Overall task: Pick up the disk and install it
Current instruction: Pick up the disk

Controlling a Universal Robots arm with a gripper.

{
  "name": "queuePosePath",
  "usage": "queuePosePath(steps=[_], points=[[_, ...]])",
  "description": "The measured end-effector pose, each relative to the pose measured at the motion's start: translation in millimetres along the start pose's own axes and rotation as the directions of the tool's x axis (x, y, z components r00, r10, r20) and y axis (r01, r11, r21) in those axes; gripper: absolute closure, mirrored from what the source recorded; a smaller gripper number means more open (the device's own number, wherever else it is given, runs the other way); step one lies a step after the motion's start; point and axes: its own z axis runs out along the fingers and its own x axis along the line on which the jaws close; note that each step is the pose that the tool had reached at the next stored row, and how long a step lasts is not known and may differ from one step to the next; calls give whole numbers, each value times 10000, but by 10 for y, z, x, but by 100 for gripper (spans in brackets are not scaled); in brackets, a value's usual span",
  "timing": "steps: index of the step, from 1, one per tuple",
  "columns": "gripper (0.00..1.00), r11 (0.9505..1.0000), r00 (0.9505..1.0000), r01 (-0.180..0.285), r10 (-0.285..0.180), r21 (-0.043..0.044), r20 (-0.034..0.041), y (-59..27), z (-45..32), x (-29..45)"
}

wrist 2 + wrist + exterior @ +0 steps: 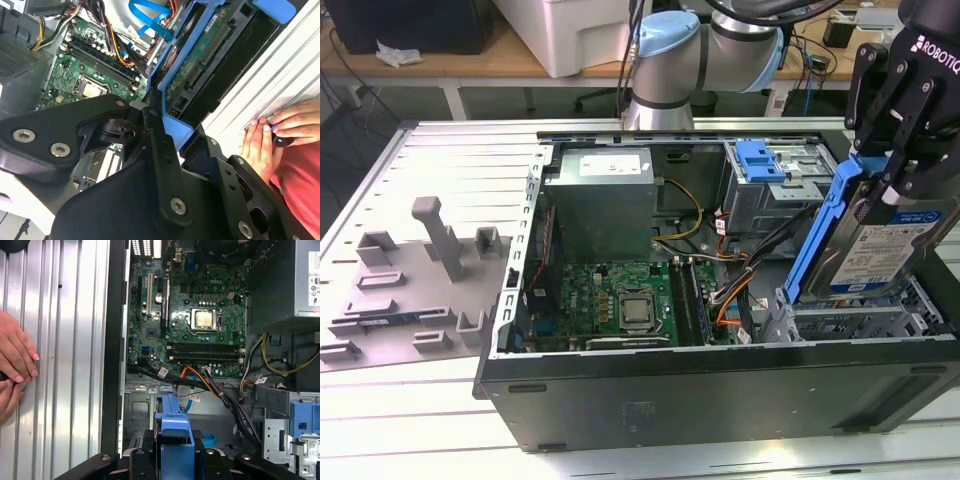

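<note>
The disk (888, 250) is a silver hard drive with a blue-and-white label in a blue plastic carrier. It hangs tilted over the drive bay (850, 322) at the exterior view's right end of the open computer case (720, 385). My gripper (900, 165) is shut on its upper end. The disk's green circuit-board side (200, 60) faces the second wrist view, where black fingers (155, 145) clamp the blue frame. In the first wrist view the carrier's blue edge (174, 440) sits between the fingers, above the metal bay (145, 415).
Inside the case lie a green motherboard (620, 295), a grey power supply (600, 205), orange and black cables (730, 290) beside the bay, and a small blue bracket (760, 160). A person's hands (280, 130) rest on the ribbed table by the case. Grey fixtures (420, 280) stand at the exterior view's left.
</note>
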Motion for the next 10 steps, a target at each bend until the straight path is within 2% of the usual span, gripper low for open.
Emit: queuePosePath(steps=[10], points=[[63,9999,9999,-106,106,-2,5,-1,27,0]])
